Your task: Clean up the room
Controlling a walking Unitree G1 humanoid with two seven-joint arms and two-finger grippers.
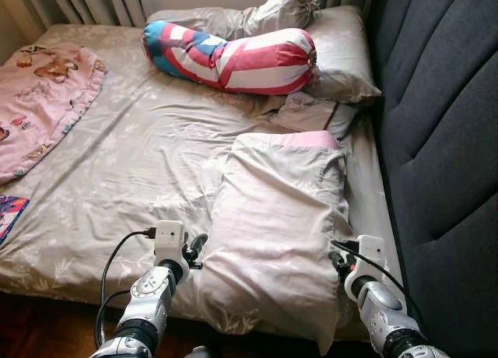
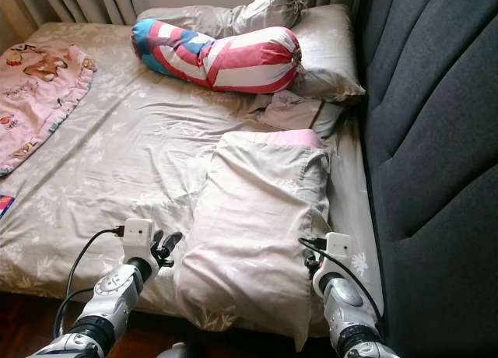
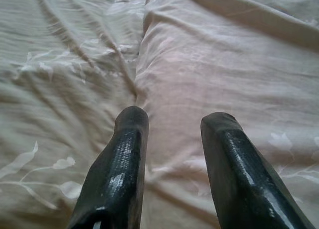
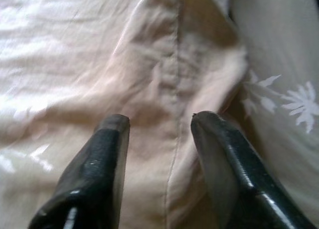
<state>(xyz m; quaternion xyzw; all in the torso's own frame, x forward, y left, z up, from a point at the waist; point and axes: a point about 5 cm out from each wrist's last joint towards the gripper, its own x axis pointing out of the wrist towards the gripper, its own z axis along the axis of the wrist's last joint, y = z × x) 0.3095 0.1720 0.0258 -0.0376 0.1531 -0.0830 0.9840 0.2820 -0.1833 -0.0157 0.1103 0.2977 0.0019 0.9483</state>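
Observation:
A large pale pillow (image 1: 272, 226) with a pink inner edge lies lengthwise on the bed (image 1: 140, 156), its near end hanging over the bed's front edge. My left gripper (image 1: 196, 249) is open at the pillow's left side, its fingertips (image 3: 130, 120) hovering over the seam where pillow (image 3: 224, 64) meets sheet. My right gripper (image 1: 339, 263) is open at the pillow's right edge, with the pillow's stitched hem (image 4: 174, 89) running between its fingers (image 4: 112, 127).
A striped red, white and blue bolster (image 1: 233, 58) and grey pillows (image 1: 334, 47) lie at the head. A small folded pillowcase (image 1: 311, 113) sits beyond the big pillow. A pink cartoon blanket (image 1: 39, 101) covers the left. The dark padded headboard (image 1: 443, 140) stands along the right.

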